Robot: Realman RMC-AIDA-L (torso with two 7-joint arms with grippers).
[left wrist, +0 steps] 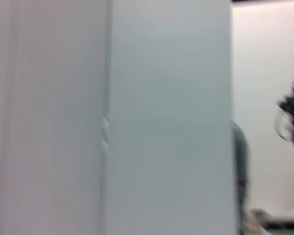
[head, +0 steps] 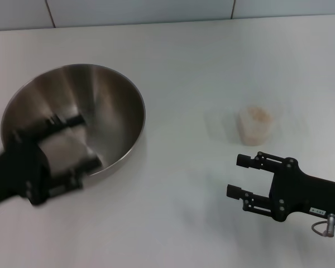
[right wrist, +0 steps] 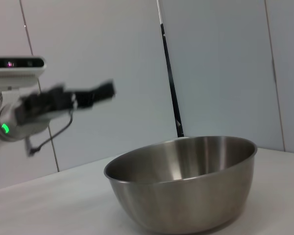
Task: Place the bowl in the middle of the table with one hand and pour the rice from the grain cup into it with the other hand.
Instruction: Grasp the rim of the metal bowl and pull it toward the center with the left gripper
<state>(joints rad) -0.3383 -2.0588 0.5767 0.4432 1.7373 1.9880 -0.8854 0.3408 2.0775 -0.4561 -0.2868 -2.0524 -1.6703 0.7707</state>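
Observation:
The steel bowl stands on the left part of the white table; the right wrist view shows the bowl sitting level. My left gripper is blurred over the bowl's near rim, its fingers spread open with nothing in them. From the right wrist, the left gripper hangs above and beside the bowl, apart from it. The clear grain cup holds pale rice and stands right of centre. My right gripper is open, just short of the cup and not touching it.
A tiled wall runs along the table's far edge. Bare tabletop lies between the bowl and the cup. The left wrist view shows blurred wall panels and a dark blurred gripper at the right edge.

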